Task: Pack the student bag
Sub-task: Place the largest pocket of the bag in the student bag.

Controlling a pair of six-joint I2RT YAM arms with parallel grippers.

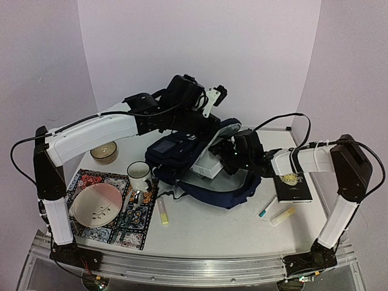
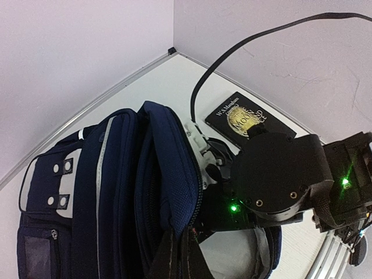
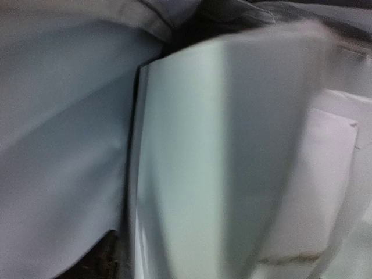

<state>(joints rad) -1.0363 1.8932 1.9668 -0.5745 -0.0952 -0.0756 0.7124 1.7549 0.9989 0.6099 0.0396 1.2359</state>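
Starting at the left of the surface (image 1: 212, 239): tan bowl (image 1: 104, 151) near the back, then a patterned placemat (image 1: 130, 233) carrying a pink plate (image 1: 91, 205), a white mug (image 1: 139, 174) at its far right corner, and a yellow tube (image 1: 163, 213) just beside its right edge. All outside the bag; unclear whether any of it is meant for packing.

Moving to the middle: student bag (image 1: 182, 154), dark navy, lying on the surface with its front panel up and the main compartment gaping toward the right. Left tool (image 2: 176, 250) clamped fully closed, seemingly pinching the rim fabric of that opening and lifting it to keep the mouth wide. White box (image 1: 209, 165) lodged partway into the mouth, one end poking out.

Further right: right tool (image 1: 225, 153) pushed into the opening, right up against the white box. Wrist view too close and blurred; cannot tell the width of its opening, nor any hold on the box.

Far right, outside the bag: black paperback (image 1: 293, 185), then a teal pen (image 1: 267, 208) and a yellow highlighter (image 1: 282, 215) near each other toward the front.

Judging progress: early to middle. Bag opened and held, one item going in but not seated. Probably left to do: pushing the box home, fetching paperback, pen and highlighter, perhaps the yellow tube, then zipping up.
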